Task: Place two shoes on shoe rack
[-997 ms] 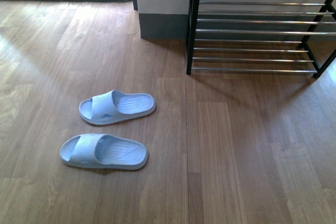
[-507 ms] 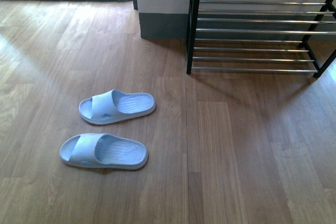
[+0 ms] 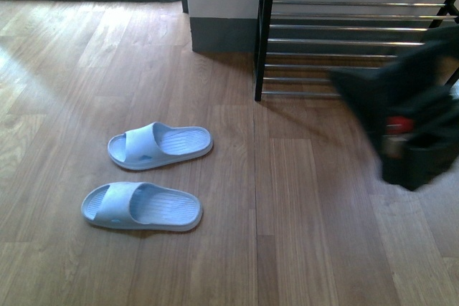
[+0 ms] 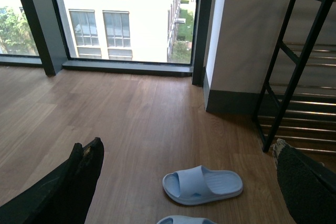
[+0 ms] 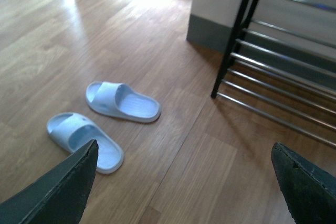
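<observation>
The two shoes are pale blue slide sandals lying side by side on the wood floor, the far one (image 3: pixel 160 146) and the near one (image 3: pixel 141 206). They also show as the far shoe (image 4: pixel 202 184), the far shoe (image 5: pixel 122 102) and the near shoe (image 5: pixel 84 140). The shoe rack (image 3: pixel 344 41), black uprights with silver rods, stands at the back right with nothing on the tiers in view. My right arm (image 3: pixel 412 116) is a dark blur in front of its lower tiers. My left gripper (image 4: pixel 189 144) and right gripper (image 5: pixel 185 148) are open above bare floor, holding nothing.
A white wall corner with grey skirting (image 3: pixel 222 5) stands just left of the rack. A floor-to-ceiling window (image 4: pixel 126 14) with dark frames runs along the back. Wood floor (image 3: pixel 308 234) lies between the shoes and the rack.
My right arm has swung into the front view at the right, blurred, covering part of the rack's lower tiers. The two shoes have not moved.
</observation>
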Tool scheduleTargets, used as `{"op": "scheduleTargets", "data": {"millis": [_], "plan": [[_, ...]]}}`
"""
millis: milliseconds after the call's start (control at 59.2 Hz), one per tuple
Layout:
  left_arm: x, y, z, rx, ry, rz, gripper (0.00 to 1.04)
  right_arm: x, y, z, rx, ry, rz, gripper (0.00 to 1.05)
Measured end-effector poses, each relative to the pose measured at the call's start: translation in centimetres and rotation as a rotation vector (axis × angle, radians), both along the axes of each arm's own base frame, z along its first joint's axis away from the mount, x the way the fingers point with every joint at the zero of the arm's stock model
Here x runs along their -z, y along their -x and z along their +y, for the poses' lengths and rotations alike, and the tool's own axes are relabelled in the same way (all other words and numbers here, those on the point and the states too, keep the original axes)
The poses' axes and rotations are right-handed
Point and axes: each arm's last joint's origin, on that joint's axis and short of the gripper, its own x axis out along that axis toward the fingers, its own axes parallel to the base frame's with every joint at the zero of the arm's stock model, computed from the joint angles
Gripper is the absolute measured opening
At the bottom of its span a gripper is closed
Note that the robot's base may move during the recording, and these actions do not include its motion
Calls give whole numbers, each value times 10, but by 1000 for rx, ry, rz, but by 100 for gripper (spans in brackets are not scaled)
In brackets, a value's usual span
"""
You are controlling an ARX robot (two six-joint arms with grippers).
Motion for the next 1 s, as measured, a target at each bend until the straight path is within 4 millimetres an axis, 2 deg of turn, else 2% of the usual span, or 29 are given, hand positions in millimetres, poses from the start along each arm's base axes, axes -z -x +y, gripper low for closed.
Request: {"op": "scheduleTargets", "data": {"millis": [135, 270, 355, 423, 575, 744, 913, 997], "plan": [[0, 0, 0, 0, 0, 0, 95, 31, -35, 41, -87, 69, 69, 96], [0, 0, 0, 0, 0, 0, 95, 74, -68, 80, -163, 129, 145, 96], [0, 0, 0, 0, 0, 0, 95, 115, -93, 111, -218, 174, 184, 96], [0, 0, 0, 0, 0, 0, 95, 135, -104, 125, -240, 190, 196, 96], [0, 0, 0, 0, 0, 0, 95, 181, -126, 151, -283, 214, 225, 96], [0, 0, 0, 0, 0, 0, 95, 222, -150, 175, -323, 217, 231, 96], [0, 0, 0, 0, 0, 0, 95, 260, -158, 196, -384, 267, 227, 96], [0, 0, 0, 0, 0, 0, 95, 280, -155, 212, -420, 298, 216, 96]]}}
